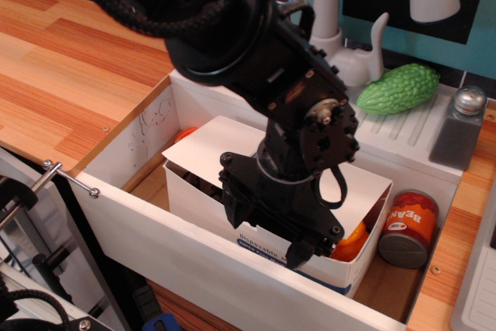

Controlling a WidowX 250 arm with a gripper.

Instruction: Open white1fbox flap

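Note:
The white1fbox (pixel 198 199) lies inside the white wooden basin (pixel 155 242), its blue "Disposable" print facing the front. The flap (pixel 213 145) is a broad white panel resting over the box top, lifted a little at its left end, where dark contents show underneath. My black gripper (pixel 263 238) hangs over the middle of the box's front edge. Its two fingers (pixel 232 207) stand apart, with nothing held between them. The gripper body hides the middle of the flap.
An orange can (pixel 407 230) lies on its side in the basin to the right of the box. An orange object (pixel 353 242) shows at the box's right end. A green gourd (pixel 399 88), a grey shaker (pixel 459 125) and a white faucet (pixel 333 13) stand behind the basin. The wooden counter (pixel 70 75) lies to the left.

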